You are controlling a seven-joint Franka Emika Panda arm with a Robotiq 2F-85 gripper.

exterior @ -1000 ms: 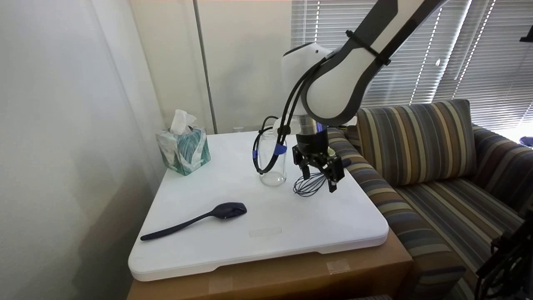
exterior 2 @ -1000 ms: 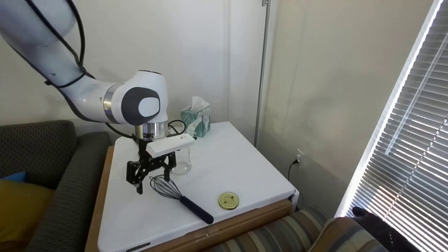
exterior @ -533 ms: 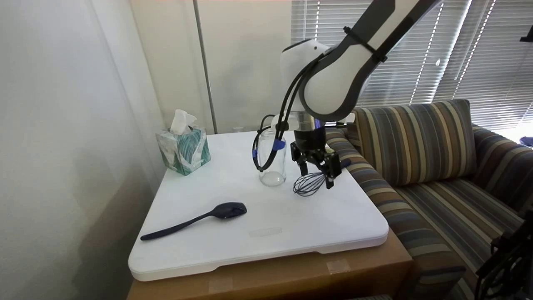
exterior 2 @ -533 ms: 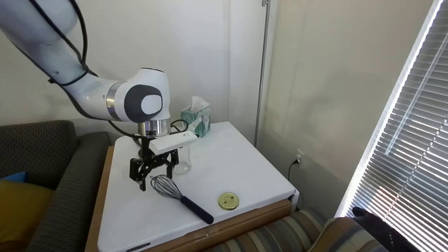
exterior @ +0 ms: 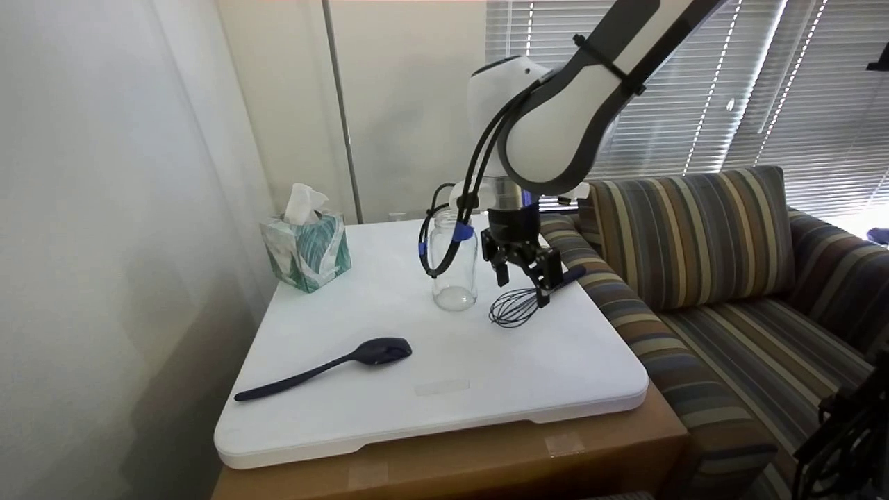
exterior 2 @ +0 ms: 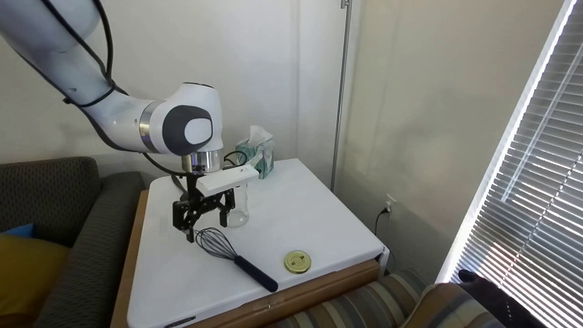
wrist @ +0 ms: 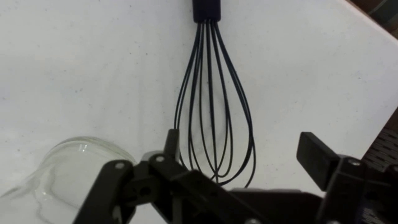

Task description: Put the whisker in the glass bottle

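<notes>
Gripper (exterior 2: 206, 230) is riding higher in both exterior views than one second earlier. Its fingers (wrist: 314, 160) are standing wide apart, hovering above the wire end of the whisker (wrist: 211, 99). In the wrist view, the whisker is lying on the white tabletop (wrist: 93, 71), its dark handle pointing to 12 o'clock, its thin loops bulging toward 6 o'clock; the clear, upright glass bottle (wrist: 68, 180) is standing at 8 o'clock from the loops; tabletop edges are running at 2 and 3 o'clock, and open surface is extending toward 10 o'clock. In an exterior view, the handle is ending just beside the edge; a gold lid (exterior 2: 297, 261) is resting at the whisker's 3 o'clock.
</notes>
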